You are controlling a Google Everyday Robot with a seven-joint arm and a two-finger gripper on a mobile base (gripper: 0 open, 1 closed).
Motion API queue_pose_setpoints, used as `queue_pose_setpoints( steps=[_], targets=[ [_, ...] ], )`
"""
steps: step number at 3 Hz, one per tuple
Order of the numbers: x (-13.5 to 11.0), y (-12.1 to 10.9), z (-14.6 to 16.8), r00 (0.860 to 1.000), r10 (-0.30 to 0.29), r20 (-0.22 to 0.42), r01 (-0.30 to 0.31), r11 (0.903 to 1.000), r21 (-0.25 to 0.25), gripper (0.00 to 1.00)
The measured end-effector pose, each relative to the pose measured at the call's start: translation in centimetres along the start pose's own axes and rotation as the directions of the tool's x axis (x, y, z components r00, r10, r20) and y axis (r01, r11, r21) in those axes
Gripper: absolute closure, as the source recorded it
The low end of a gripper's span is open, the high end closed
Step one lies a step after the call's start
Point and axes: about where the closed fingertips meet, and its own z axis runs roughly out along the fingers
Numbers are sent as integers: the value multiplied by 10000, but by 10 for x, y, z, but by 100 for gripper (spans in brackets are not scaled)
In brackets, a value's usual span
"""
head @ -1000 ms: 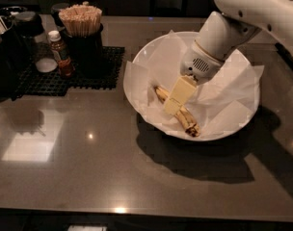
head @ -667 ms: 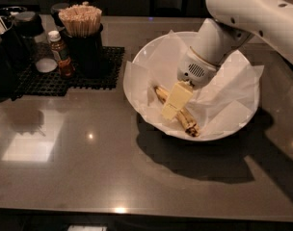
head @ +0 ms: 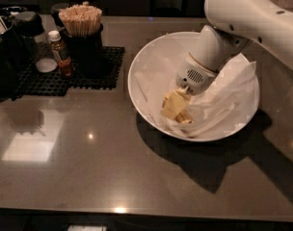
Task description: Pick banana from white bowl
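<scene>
The white bowl [head: 141,57] stands on the dark table, right of centre, lined with crinkled white paper [head: 228,97]. My white arm comes in from the upper right and reaches down into it. The gripper [head: 173,108] is low in the bowl's front left part, right on top of the banana [head: 186,119]. A short brown-spotted yellow end of the banana shows just below and right of the gripper. The rest of it is hidden beneath the gripper, but for a bit at the gripper's left edge.
A black mesh mat [head: 74,78] lies at the back left. On it stand a small sauce bottle [head: 60,53], a black cup of wooden sticks [head: 82,23] and dark containers [head: 11,47]. The glossy brown table [head: 88,167] runs to the front.
The arm has swung left and lower into the bowl. The gripper now covers most of the banana, which lay largely in view a second ago.
</scene>
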Motion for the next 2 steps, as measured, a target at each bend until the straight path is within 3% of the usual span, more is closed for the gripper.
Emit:
queue_pose_setpoints(
  steps=[1,2],
  targets=[
    [1,5,6,9981,-142,604,157,9995,-259,83],
    [1,5,6,9976,-154,672,172,9995,-269,100]
  ],
)
